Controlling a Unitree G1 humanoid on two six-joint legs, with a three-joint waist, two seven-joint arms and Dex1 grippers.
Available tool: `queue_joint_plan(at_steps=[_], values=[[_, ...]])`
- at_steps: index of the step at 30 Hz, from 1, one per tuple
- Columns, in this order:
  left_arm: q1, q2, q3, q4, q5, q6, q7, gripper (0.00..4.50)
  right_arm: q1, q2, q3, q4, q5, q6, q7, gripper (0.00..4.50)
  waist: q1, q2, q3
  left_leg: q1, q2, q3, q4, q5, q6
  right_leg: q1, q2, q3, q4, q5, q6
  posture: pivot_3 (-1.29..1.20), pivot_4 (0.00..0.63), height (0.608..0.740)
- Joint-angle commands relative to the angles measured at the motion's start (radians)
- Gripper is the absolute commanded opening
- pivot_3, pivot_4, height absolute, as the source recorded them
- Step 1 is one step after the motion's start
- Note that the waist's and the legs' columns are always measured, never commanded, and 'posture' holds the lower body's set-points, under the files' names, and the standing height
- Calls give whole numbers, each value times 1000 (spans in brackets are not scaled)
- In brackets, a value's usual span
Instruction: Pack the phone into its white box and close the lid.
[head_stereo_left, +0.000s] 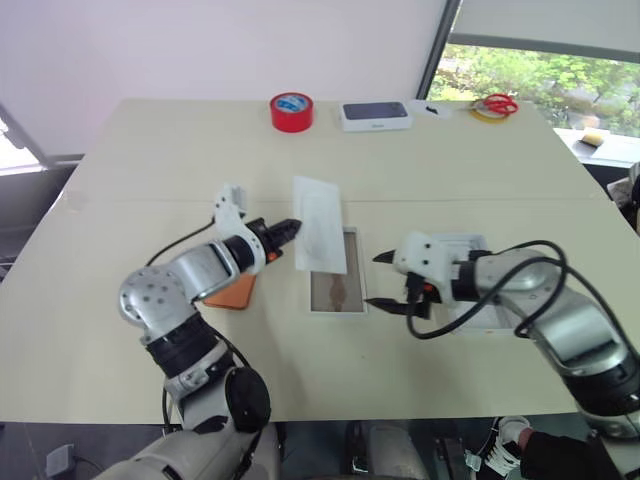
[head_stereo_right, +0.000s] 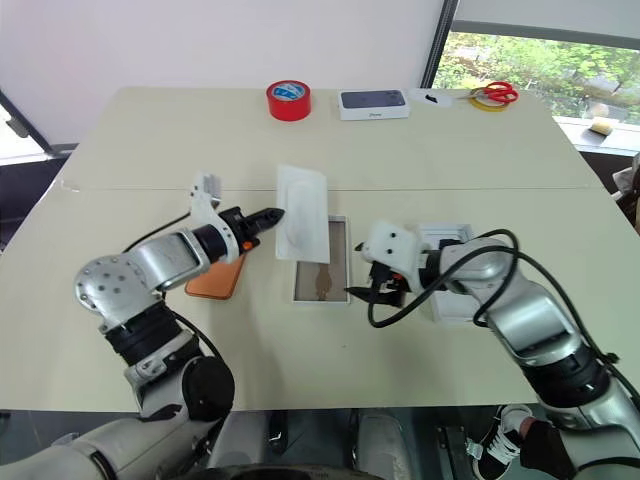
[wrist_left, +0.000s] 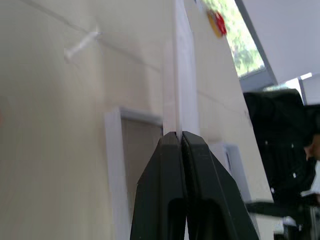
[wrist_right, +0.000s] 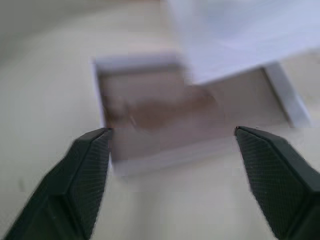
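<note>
Your left tool (head_stereo_left: 296, 226) is clenched on a flat white insert (head_stereo_left: 321, 226), lifted over the white box (head_stereo_left: 337, 285) at frame centre; right tool (head_stereo_left: 381, 279) released beside it; the phone (head_stereo_left: 233, 292) lies centre-left under your left arm; red tape (head_stereo_left: 292, 111) sits at the worktop's (head_stereo_left: 150, 170) top.

- Bright, even daylight; window (head_stereo_left: 540, 60) at far right corner slightly overexposed.
- Soft, faint shadows on bench (head_stereo_left: 130, 200).
- Right wrist view motion-blurred; fingers (wrist_right: 82, 175) sharper than background.
- Left wrist view soft beyond fingers (wrist_left: 165, 190).
</note>
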Motion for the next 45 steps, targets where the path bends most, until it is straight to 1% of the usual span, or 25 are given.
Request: queue_joint_plan(at_steps=[1,5,9,17,20,23,25,29,32,33,35,36,38,40,41,42,45], values=[[40,-35,-66,-61,-53,9,44,0,9,-1,-90,-39,48,16,-19,3888,-6,0,0,1,0,0,-1,0,0,0,0,0,0,0,0,0,150,730],[77,-40,-102,-73,-83,9,83,0,21,-4,-101,-27,42,7,-37,3888,-2,0,0,2,0,0,-1,0,0,0,1,1,0,0,0,0,150,730],[97,-15,-130,-66,-119,9,108,0,20,5,-91,-12,37,-3,-52,3888,5,0,0,2,0,0,-1,0,0,0,0,1,0,0,0,0,150,730],[116,9,-161,-48,-206,9,144,0,23,16,-63,18,15,-31,-75,3888,2,0,0,1,0,0,-1,0,0,0,0,1,0,0,0,0,150,730],[124,30,-186,-44,-220,9,160,923,26,16,-66,13,19,-33,-80,3942,3,0,0,1,0,0,-1,0,0,1,0,1,0,0,0,0,150,730],[124,38,-183,-38,-236,9,174,2468,31,14,-69,11,20,-34,-83,3942,4,0,0,1,0,0,0,0,0,1,0,1,0,0,0,0,150,730],[121,47,-179,-31,-244,9,179,3371,33,13,-68,14,18,-38,-84,3942,4,0,0,1,0,0,0,0,0,1,0,1,0,0,0,0,150,730],[116,72,-166,-41,-284,9,181,3371,30,16,-66,17,17,-41,-88,3942,3,0,0,1,0,0,-1,0,0,1,0,1,0,0,0,0,150,730],[107,125,-142,-54,-314,9,155,3371,15,26,-63,25,17,-40,-95,3942,2,0,0,1,0,0,-1,0,0,1,0,1,0,0,0,0,150,730],[103,158,-136,-57,-314,-1,135,3400,5,34,-57,32,14,-39,-102,3683,1,0,0,1,0,0,-1,0,0,0,0,1,0,0,0,0,150,730],[107,250,-167,-77,-287,-57,72,3408,-17,56,-40,45,7,-29,-119,3101,-2,0,0,2,0,0,-1,0,0,0,1,1,0,0,0,0,150,730],[116,301,-199,-87,-263,-87,37,3408,-25,69,-30,50,1,-23,-128,2619,-3,0,0,2,0,0,-1,0,-1,0,1,1,0,0,0,0,150,730],[149,417,-293,-110,-184,-178,-50,3408,-45,99,-4,63,-16,-9,-152,1497,-2,0,0,2,0,0,-2,1,-1,0,1,1,0,0,0,0,150,730],[203,559,-400,-129,-62,-341,-180,3408,-84,155,43,89,-48,22,-200,499,0,1,0,2,0,1,-2,1,-1,0,0,1,0,0,0,0,150,730],[226,606,-433,-131,-20,-408,-231,3408,-103,181,62,98,-61,37,-221,53,-1,1,0,2,0,1,-2,1,-2,0,0,1,0,0,0,0,150,730],[249,648,-461,-127,24,-475,-277,3408,-125,215,79,112,-74,55,-248,53,-1,1,0,2,0,2,-2,1,-2,-1,0,1,0,0,0,0,150,730],[303,722,-506,-92,122,-618,-365,3408,-167,293,117,143,-110,91,-309,53,3,1,0,1,0,2,-2,1,-2,-1,0,1,0,0,-1,0,150,730]])
